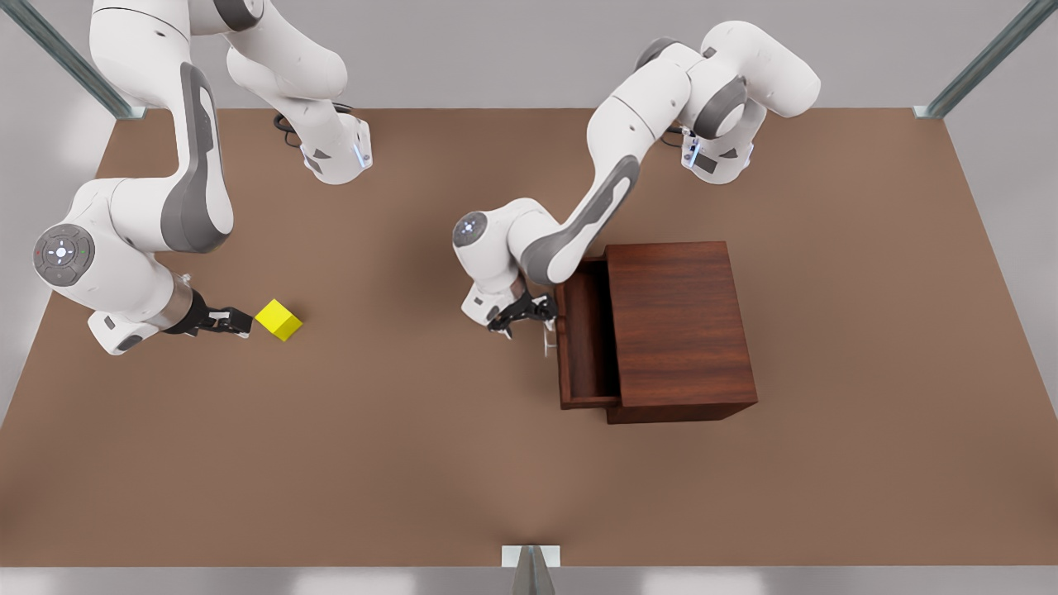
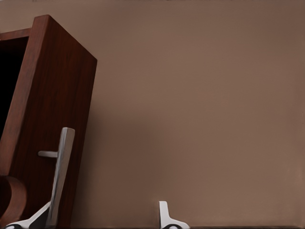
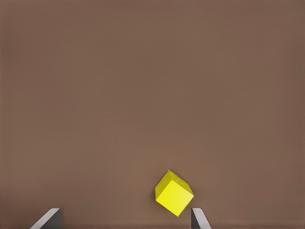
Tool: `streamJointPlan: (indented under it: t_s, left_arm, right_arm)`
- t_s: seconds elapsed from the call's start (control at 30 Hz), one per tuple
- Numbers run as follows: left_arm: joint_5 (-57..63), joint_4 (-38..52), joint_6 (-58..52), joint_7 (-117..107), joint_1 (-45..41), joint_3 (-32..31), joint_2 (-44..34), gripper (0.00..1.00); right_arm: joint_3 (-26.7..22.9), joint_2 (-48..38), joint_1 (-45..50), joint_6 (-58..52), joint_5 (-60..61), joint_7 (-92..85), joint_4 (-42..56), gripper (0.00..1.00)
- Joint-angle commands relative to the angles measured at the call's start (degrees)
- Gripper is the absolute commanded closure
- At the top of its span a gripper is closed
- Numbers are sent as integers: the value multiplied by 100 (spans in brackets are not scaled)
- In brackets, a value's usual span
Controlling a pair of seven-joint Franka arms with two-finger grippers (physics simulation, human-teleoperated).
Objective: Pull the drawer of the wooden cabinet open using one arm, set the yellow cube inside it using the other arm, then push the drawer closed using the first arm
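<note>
My left end effector [image 1: 529, 316] hangs with fingers spread beside the thin silver bar handle [image 1: 549, 337] of the dark reddish-brown drawer [image 1: 585, 339], pulled out toward the front view's left from the boxy wooden cabinet [image 1: 679, 330]. My right end effector [image 1: 234, 321], fingers apart, sits just beside the small yellow cube [image 1: 278, 320], resting corner-on toward it on the brown bench [image 1: 413, 454].

Bright yellow cube [image 1: 278, 320] — reddish-brown, grained cabinet [image 1: 678, 330] — plain brown table [image 1: 413, 463].
</note>
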Motion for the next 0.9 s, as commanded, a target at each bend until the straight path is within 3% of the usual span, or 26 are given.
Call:
streamJointPlan:
  t_s: [0.0, 0.13, 0.2, 0.27, 0.33, 0.37, 0.4, 0.43, 0.53, 0.63, 0.87]
  left_arm:
    - [-1, 44, 57, -602, -17, -60, -6, 0]
    - [-10, 361, -873, -497, -26, -218, -286, 0]
    - [-571, 361, -2306, 1065, 395, -245, -1533, 0]
    - [-1090, 352, -2993, 3499, 1827, -236, -2185, 0]
    - [-2004, 229, -3196, 6516, 3805, -254, -2256, 0]
    - [-2426, -1804, -1486, 6526, 4175, -166, -3368, 0]
    - [-2471, -2831, -725, 6570, 4211, -104, -4181, 0]
    - [-2277, -2172, -1025, 6482, 4184, -122, -3891, 0]
    - [-2251, -1986, -1200, 6412, 4360, -104, -3785, 0]
    - [-2330, -1881, -1218, 6394, 4307, -131, -3741, 0]
    - [-2462, -1872, -1236, 6394, 4061, -122, -3688, 0]
  right_arm:
    - [2, -6, 0, -2, 4, -5, 3, 0]
    - [2, -6, -8, -10, 13, -5, 3, 0]
    - [2, 91, -43, -98, 22, 318, -41, 0]
    - [-51, 108, -79, -581, 83, 2287, -94, 0]
    - [-42, -49, -158, -529, 83, 2245, -471, 0]
    - [-51, -488, -158, 41, 92, 2236, -1244, 0]
    - [-51, -779, -219, 446, 101, 2236, -1737, 0]
    - [-60, -920, -342, 552, 110, 2131, -1957, 0]
    - [-42, -1614, -501, 1659, 382, 1726, -3284, 0]
    - [-104, -1158, -975, 2143, 382, 1278, -3258, 0]
    - [-77, -191, -1028, 3478, 646, 1884, -3293, 0]
